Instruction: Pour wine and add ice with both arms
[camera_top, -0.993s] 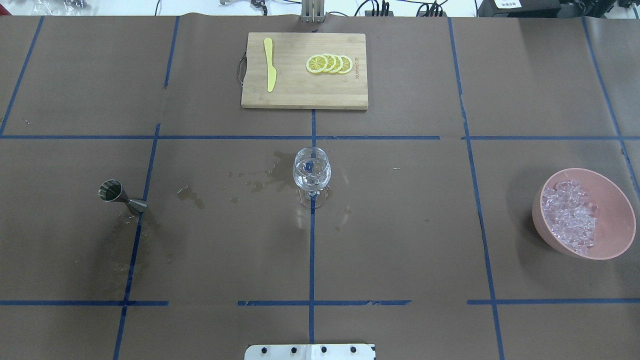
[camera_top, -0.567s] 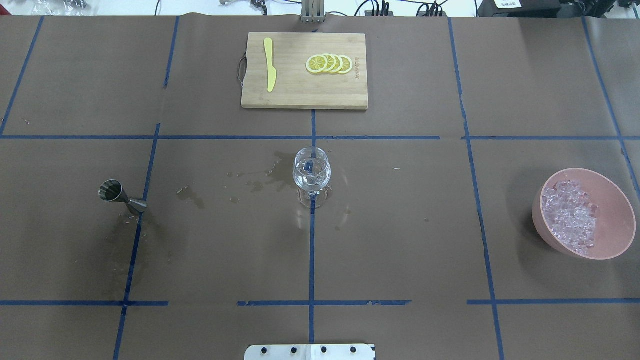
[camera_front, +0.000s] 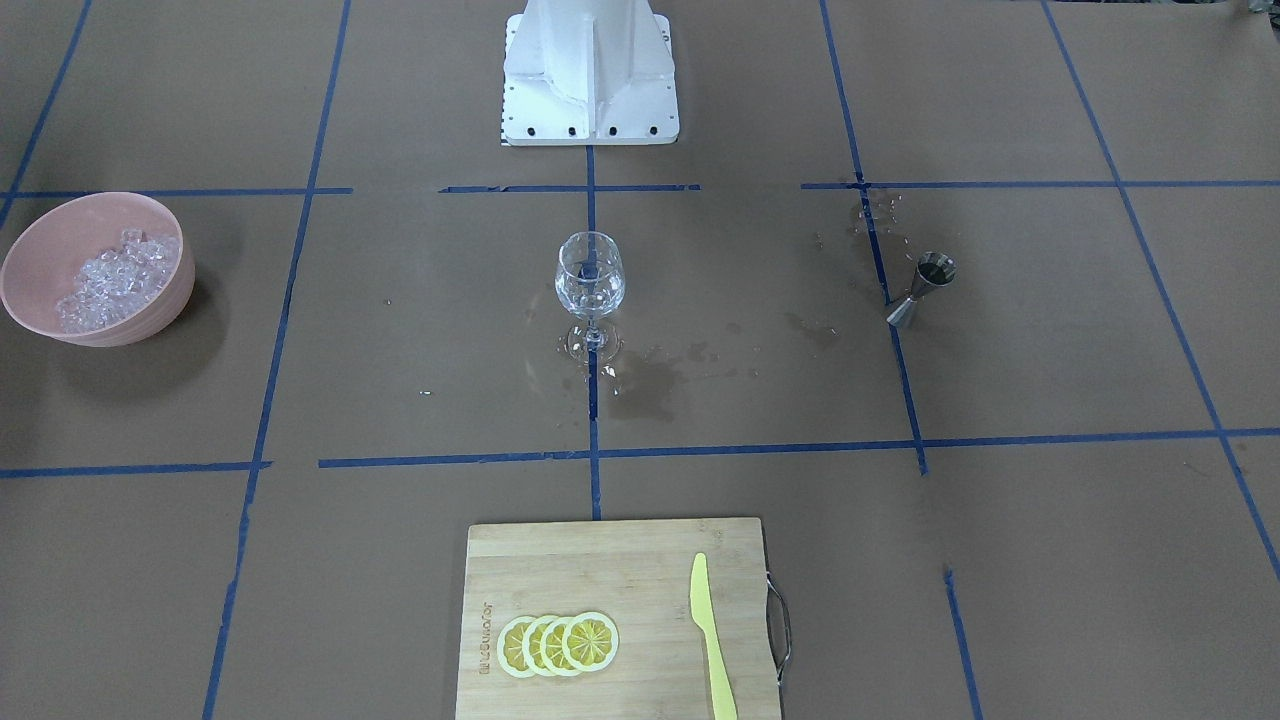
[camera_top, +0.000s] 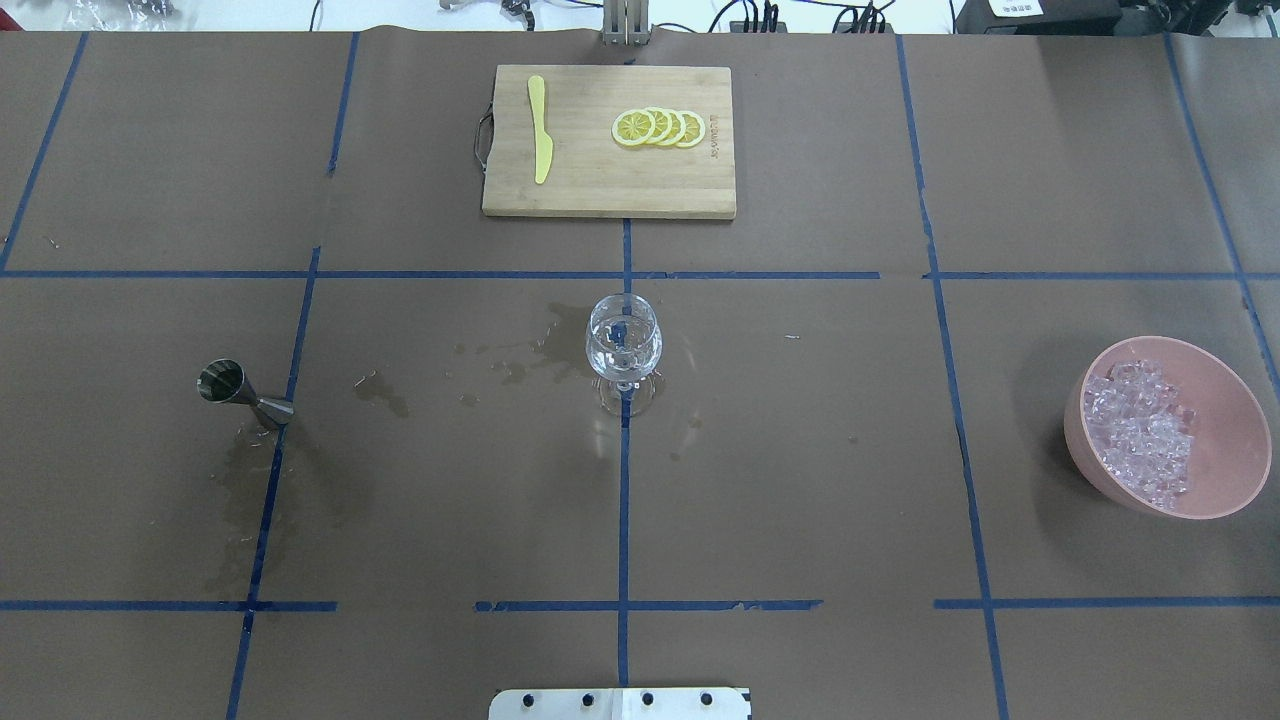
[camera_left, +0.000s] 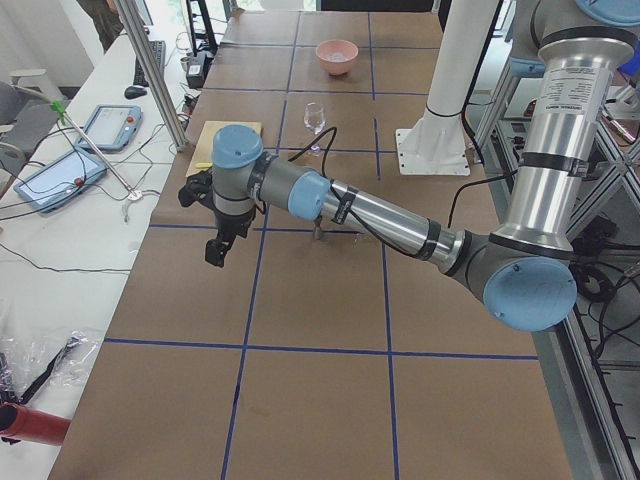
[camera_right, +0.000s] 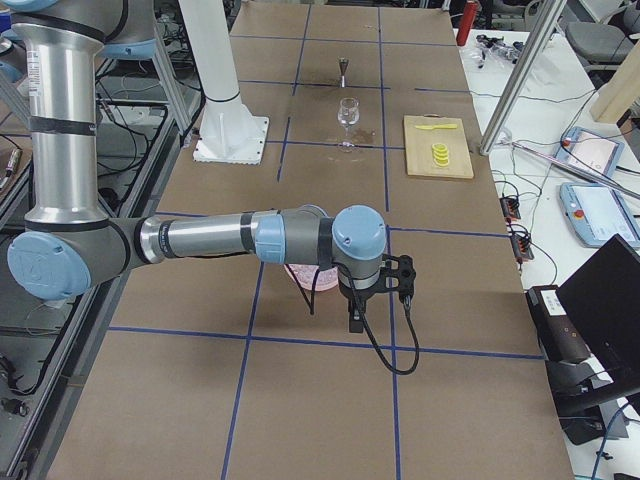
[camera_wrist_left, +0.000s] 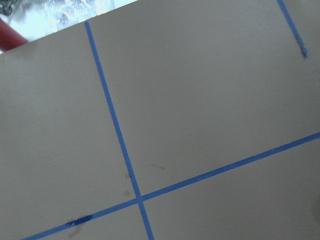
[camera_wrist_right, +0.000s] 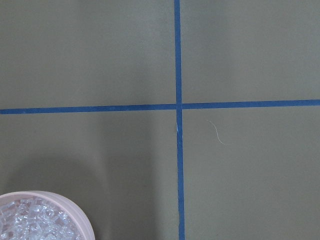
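Note:
A clear stemmed glass (camera_top: 623, 345) stands at the table's middle, also in the front view (camera_front: 590, 280). A pink bowl (camera_top: 1225, 400) at the right holds a heap of ice (camera_top: 1140, 430); the ice also shows in the right wrist view (camera_wrist_right: 35, 225). A steel jigger (camera_top: 225, 383) stands at the left. Neither arm shows in the overhead or front view. In the left side view my left gripper (camera_left: 215, 250) hangs over bare table beyond the jigger. In the right side view my right gripper (camera_right: 355, 322) hangs just beside the bowl (camera_right: 312, 278). Both are open.
A wooden cutting board (camera_top: 610, 190) at the far middle carries lemon slices (camera_top: 660, 128) and a yellow knife (camera_top: 540, 130). Wet stains (camera_top: 540, 350) lie left of the glass and around the jigger. The white base block (camera_front: 590, 70) stands at the robot's edge.

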